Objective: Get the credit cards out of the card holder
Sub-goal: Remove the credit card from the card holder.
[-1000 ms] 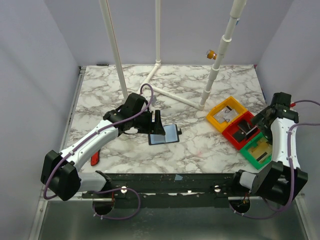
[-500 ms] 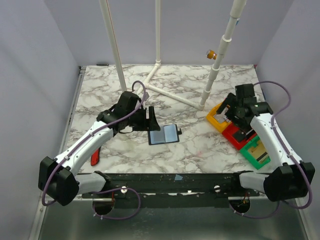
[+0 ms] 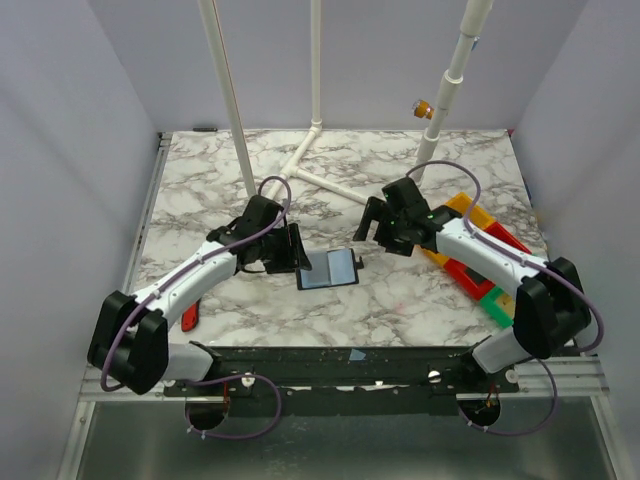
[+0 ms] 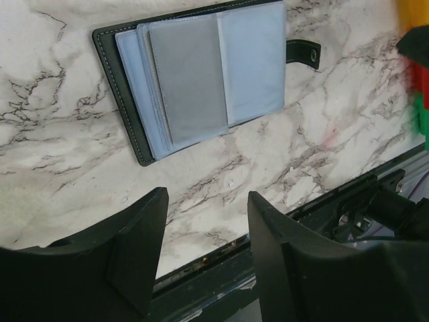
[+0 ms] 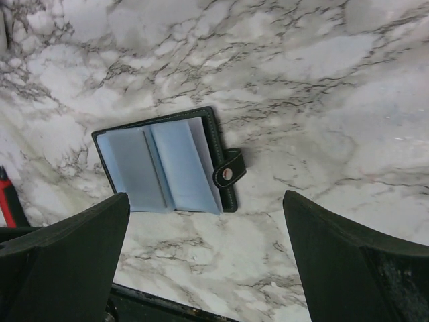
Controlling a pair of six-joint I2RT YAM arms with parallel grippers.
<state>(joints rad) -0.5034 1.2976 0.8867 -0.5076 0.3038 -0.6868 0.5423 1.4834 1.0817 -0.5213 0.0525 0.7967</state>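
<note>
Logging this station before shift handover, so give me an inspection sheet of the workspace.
Surface: marble table, no spills seen.
Job's things: card holder lies open and flat; a grey credit card shows in a sleeve.
Clutter: bins at right; red tool at left.
Grippers: left gripper open, empty; right gripper open, empty.
Cables: purple cables looped on both arms.
Surroundings: white pipe frame, pale walls.

Pale lavender walls [image 3: 60,150] enclose a marble-patterned table [image 3: 200,180] with white pipes [image 3: 232,100].
</note>
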